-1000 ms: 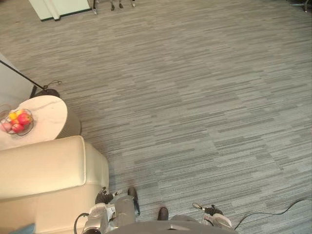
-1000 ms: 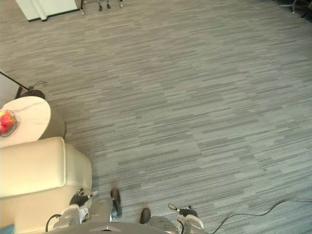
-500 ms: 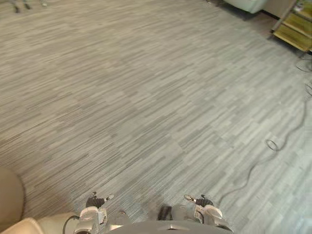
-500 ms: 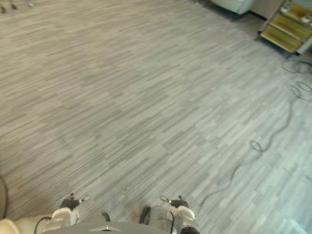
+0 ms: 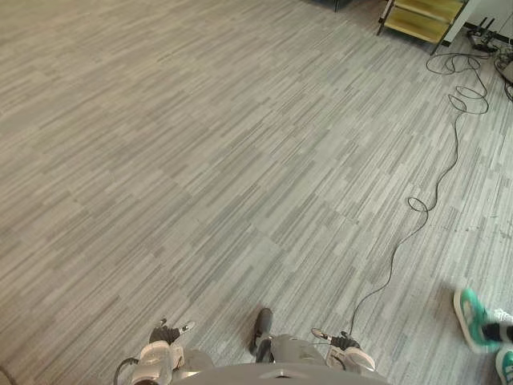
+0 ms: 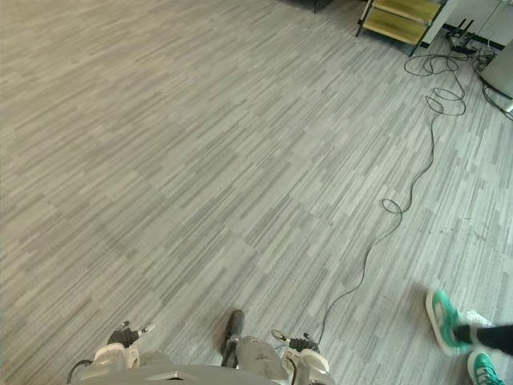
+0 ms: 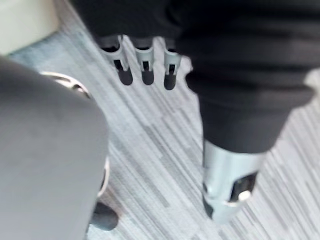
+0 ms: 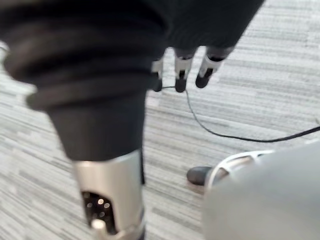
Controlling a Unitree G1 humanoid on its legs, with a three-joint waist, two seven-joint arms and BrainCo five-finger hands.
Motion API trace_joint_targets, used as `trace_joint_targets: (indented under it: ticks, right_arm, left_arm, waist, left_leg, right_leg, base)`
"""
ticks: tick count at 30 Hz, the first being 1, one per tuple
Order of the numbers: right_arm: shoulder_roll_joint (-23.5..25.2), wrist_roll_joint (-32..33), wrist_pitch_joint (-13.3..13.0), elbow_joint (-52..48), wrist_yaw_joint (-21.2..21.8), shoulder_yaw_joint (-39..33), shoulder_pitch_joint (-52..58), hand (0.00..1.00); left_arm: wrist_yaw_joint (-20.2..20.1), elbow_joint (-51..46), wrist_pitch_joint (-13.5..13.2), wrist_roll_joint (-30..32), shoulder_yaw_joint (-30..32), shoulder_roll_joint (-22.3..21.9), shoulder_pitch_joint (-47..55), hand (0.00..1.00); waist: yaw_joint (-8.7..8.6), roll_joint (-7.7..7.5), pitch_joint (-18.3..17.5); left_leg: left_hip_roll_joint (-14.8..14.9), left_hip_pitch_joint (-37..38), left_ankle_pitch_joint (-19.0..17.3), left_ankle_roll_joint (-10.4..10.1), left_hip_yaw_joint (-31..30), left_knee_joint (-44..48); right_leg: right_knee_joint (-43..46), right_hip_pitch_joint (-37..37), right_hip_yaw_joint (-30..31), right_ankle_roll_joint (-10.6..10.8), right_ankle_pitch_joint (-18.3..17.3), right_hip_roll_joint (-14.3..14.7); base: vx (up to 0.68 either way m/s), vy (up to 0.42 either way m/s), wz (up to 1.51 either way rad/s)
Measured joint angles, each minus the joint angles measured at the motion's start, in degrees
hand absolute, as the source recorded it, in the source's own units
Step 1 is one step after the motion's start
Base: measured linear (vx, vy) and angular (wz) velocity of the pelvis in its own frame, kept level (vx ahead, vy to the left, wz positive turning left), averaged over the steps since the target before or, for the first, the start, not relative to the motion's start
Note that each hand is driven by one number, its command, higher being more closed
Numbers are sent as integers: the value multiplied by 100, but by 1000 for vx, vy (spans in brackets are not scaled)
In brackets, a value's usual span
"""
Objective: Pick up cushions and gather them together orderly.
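At about 7 o'clock along the lower edge of the head views, the left hand [image 5: 164, 334] hangs low over the grey striped carpet [image 5: 240, 144]. The right hand [image 5: 345, 343] hangs at about 5 o'clock. Each wrist view looks down along its own hand. The left hand's fingers [image 7: 145, 70] are straight and slack, the thumb [image 7: 227, 192] apart from them, with carpet beneath and nothing held. The right hand's fingers [image 8: 181, 75] are likewise straight and loose, its thumb [image 8: 107, 200] off to one side, and it is empty too. A yellow-wood shelf [image 5: 423, 20] stands at 1 o'clock, far across the carpet. A person's teal shoes [image 5: 474, 319] stand at 4 o'clock, near the right hand. Where the cushions lie I cannot tell.
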Motion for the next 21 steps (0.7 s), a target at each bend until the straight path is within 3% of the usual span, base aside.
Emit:
trace_joint_targets:
  ticks: [1,2,4,6,7,8,9,10,12,14,16,17,18,19,20,21]
  right_arm:
    - [16,0,-1,-78,-64,-11,-29,0]
    - [42,-4,31,-57,-115,-25,-50,0]
    - [44,37,40,-69,-124,-38,-78,0]
    - [42,103,30,-171,-122,-30,-89,0]
    - [25,106,24,-309,-124,-34,-165,0]
    - [95,107,18,-339,-139,7,-135,0]
    - [127,108,28,-342,-154,7,-82,0]
    - [131,109,29,-335,-196,-10,-19,0]
    - [80,116,35,-279,-195,-61,-4,0]
    - [33,116,41,-258,-190,-53,80,0]
    - [110,112,38,-254,-172,-36,171,0]
    - [190,110,32,-209,-170,-41,214,0]
    - [231,102,20,-87,-161,-48,175,0]
    - [208,98,27,8,-156,-39,131,0]
    - [208,105,18,6,-151,-35,128,0]
    - [178,99,10,6,-145,-27,93,0]
  left_arm:
    - [2,-51,-16,-25,58,-77,0,0]
    - [4,-187,-38,-152,62,-106,5,0]
    - [10,-326,-67,-227,104,-135,10,0]
    - [41,-397,-65,-225,161,-217,71,0]
    - [73,-341,-91,-283,191,-313,95,0]
    - [80,-406,-106,-313,201,-184,76,0]
    - [92,-369,-51,-308,223,-145,-14,0]
    - [89,-339,-52,-321,222,-196,-10,0]
    - [99,-353,-84,-317,249,-202,-9,0]
    - [118,-341,-82,-330,239,-206,34,0]
    - [121,-316,-71,-333,211,-109,190,0]
    - [118,-287,-76,-340,168,-22,242,0]
    - [117,-223,-76,-378,111,101,230,0]
    - [126,-213,-57,-387,-51,239,234,0]
    - [125,-209,-49,-383,-144,293,245,0]
    - [125,-187,-25,-380,-279,363,281,0]
  waist:
    - [21,75,34]
    - [149,68,51]
    - [263,49,64]
    - [355,138,34]
    - [466,351,33]
    - [422,125,67]
    - [360,119,110]
    - [341,35,92]
    - [375,21,33]
    - [448,65,-24]
    - [415,-112,-350]
    - [387,-262,-510]
    - [383,-377,-494]
    - [341,-417,-400]
    - [323,-410,-364]
    - [249,-355,-299]
  left_leg:
    - [-76,-392,-449,2,-10,193]
    - [-302,-724,-717,145,13,-244]
    - [-591,-849,-809,198,14,-1378]
    - [-727,-756,-800,146,-66,-2943]
    - [-567,-751,-306,151,-120,-3198]
    - [-733,-683,-319,96,-54,-3127]
    - [-680,-743,-409,-8,-119,-2864]
    - [-701,-931,-470,42,-137,-2666]
    - [-792,-1128,-404,123,-263,-2895]
    - [-864,-1027,-37,283,-411,-3189]
    - [-1177,-909,-291,463,-251,-3183]
    - [-1315,-870,-439,493,-97,-3184]
    - [-1422,-621,-618,597,92,-3107]
    - [-1489,-205,-845,710,169,-3050]
    - [-1508,-37,-919,731,169,-3065]
    - [-1525,274,-1036,736,166,-3129]
  right_leg:
    - [4,56,267,-64,-41,-6]
    - [-67,53,615,-62,-43,-27]
    - [-224,45,866,-47,-52,-72]
    - [-473,94,1069,77,-115,41]
    - [382,-60,1035,27,-284,140]
    - [803,-30,1116,244,-712,-83]
    - [618,147,1186,212,-723,-63]
    - [422,248,1281,200,-713,-84]
    - [291,296,1397,292,-750,-150]
    - [477,282,1606,483,-872,-195]
    - [1204,-25,1873,794,-1357,-529]
    - [1940,-304,2017,1069,-1578,-660]
    - [3735,-805,2211,1475,-1721,-781]
    - [4971,-961,2239,2038,-1148,-824]
    - [5256,-959,2104,2060,-996,-893]
    - [5720,-970,1721,1844,-942,-1092]
  base:
    - [89,127,-74]
    - [88,122,-77]
    - [59,82,-90]
    - [58,64,-113]
    - [150,44,-98]
    - [193,27,-61]
    - [226,88,-2]
    - [155,83,14]
    - [165,153,-17]
    - [232,229,-52]
    - [307,220,-42]
    - [394,193,-29]
    - [572,203,-36]
    - [478,142,-29]
    - [403,88,-15]
    - [316,45,-8]
